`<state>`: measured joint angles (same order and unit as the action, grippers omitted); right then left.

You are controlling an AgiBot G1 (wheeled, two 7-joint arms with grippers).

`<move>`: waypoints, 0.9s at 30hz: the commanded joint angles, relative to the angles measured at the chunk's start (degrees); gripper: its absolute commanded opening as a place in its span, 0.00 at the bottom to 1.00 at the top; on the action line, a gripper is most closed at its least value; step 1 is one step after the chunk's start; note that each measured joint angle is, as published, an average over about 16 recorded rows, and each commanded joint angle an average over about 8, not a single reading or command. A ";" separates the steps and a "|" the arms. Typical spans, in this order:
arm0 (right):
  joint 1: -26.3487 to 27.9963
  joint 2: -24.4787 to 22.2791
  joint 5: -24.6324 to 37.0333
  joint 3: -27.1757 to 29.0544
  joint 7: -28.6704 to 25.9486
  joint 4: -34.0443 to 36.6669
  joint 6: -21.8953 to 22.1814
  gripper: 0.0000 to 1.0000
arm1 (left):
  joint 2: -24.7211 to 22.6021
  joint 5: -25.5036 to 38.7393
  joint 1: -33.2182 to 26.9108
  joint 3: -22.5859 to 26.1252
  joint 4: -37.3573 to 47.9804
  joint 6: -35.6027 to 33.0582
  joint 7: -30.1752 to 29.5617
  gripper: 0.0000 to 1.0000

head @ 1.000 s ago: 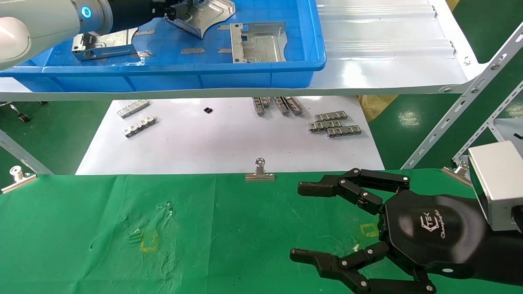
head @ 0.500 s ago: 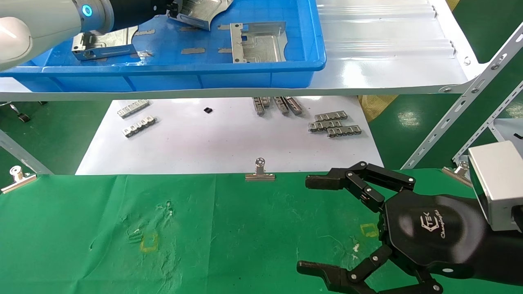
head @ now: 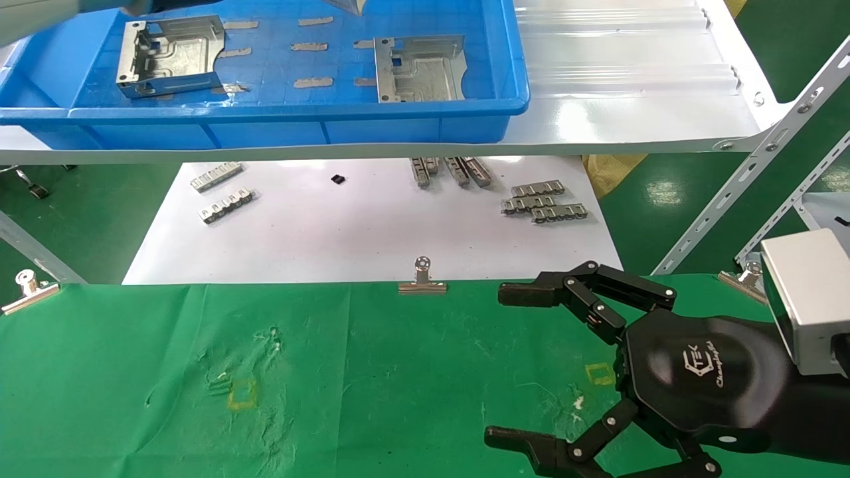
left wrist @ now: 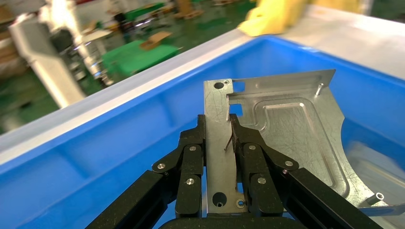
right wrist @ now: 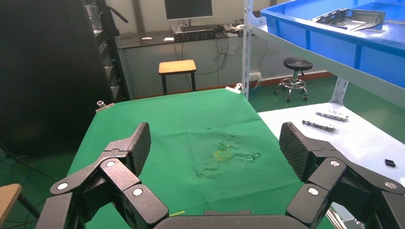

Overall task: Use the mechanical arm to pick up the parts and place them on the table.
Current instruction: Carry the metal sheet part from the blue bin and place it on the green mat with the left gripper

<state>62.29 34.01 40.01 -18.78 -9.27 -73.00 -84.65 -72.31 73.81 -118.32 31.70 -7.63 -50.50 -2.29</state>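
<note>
We noted the right gripper (head: 508, 368): glossy black palm shell with white "TEK" logo, linked black fingers (head: 578, 302) with silver screws, ribbed pads, and a silver wrist block (head: 807, 302).

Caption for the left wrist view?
Left end effector shut on a silver stamped sheet-metal plate, held above the blue plastic bin.

1. A blue plastic bin (head: 412, 119) sits on a white shelf (head: 631, 99), holding two silver stamped metal plates (head: 420, 69).
2. Below, small grey ridged strips (head: 544, 202) lie on a white sheet (head: 365, 232).
3. Nearest, the green-cloth table (head: 133, 398).
</note>
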 commanded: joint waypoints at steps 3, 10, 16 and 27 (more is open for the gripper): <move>0.00 0.00 0.00 -0.01 0.00 0.00 0.00 1.00 | 2.15 -1.34 -0.12 -0.69 -0.65 -7.67 3.67 0.00; 0.00 -0.01 -0.01 -0.02 0.01 0.00 0.01 1.00 | 4.65 -3.02 0.30 -1.37 -0.60 -20.50 10.16 0.00; 0.01 -0.01 -0.02 -0.02 0.01 0.00 0.01 1.00 | 7.43 -4.47 0.50 -1.94 -0.79 -32.38 15.67 0.00; 0.01 -0.02 -0.03 -0.04 0.02 0.00 0.02 1.00 | 14.66 -8.95 6.13 -0.03 -10.17 -41.63 25.30 0.00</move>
<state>62.30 33.99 39.98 -18.82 -9.25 -73.00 -84.63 -56.53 64.06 -111.38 32.43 -19.06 -91.79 22.40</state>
